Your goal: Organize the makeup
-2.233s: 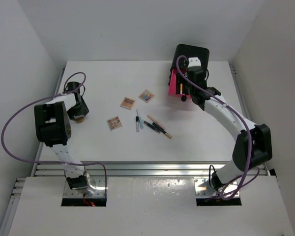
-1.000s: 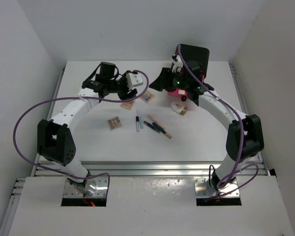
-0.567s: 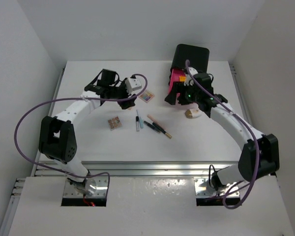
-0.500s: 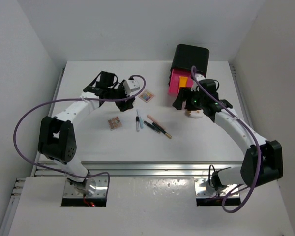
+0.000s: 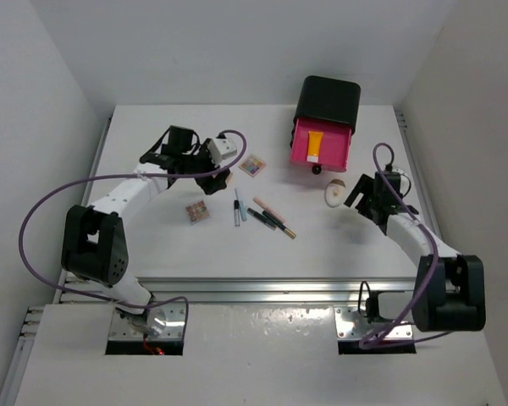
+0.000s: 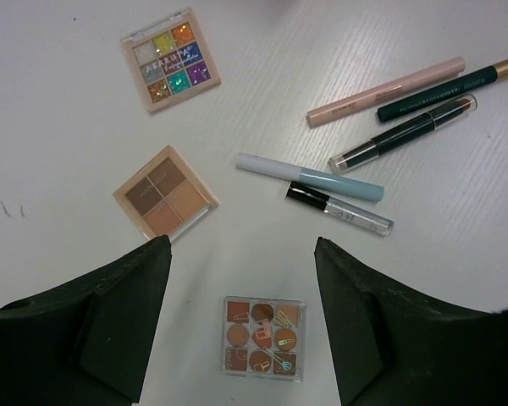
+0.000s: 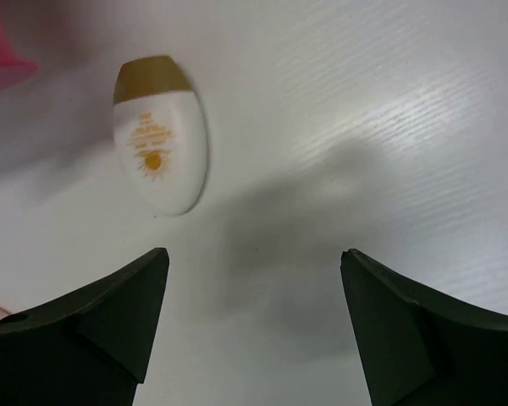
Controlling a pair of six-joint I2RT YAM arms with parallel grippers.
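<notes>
Top external view first: we see a black box (image 5: 328, 99) at the far right of the table (image 5: 152, 245), with one pink drawer (image 5: 342, 149) pulled out toward the arms. An orange white-capped tube (image 5: 314, 146) lies lengthwise in it, near the drawer's left wall. We cannot tell from above which level of the box this drawer belongs to.

Just beside the drawer's front, on the bare table, lies a white oval bottle (image 5: 335, 190) with a gold cap. In the right wrist view it lies flat ahead of the right tool (image 7: 254, 258), whose fingers are spread wide with nothing between them and are clear of the bottle.

The rest of the makeup sits loose on the table. In the left wrist view, the left tool (image 6: 239, 254) is spread and holds nothing. It hangs over a small nine-pan palette (image 6: 262, 337), with a brown four-pan palette (image 6: 165, 193) near its left finger. A glitter palette (image 6: 171, 60) lies farther off. To the right five sticks lie close together: a peach stick (image 6: 386, 90), a dark green pencil (image 6: 449, 85), a dark silver-ended stick (image 6: 404, 135), a pale blue stick (image 6: 311, 177) and a clear black-capped tube (image 6: 339, 209).
</notes>
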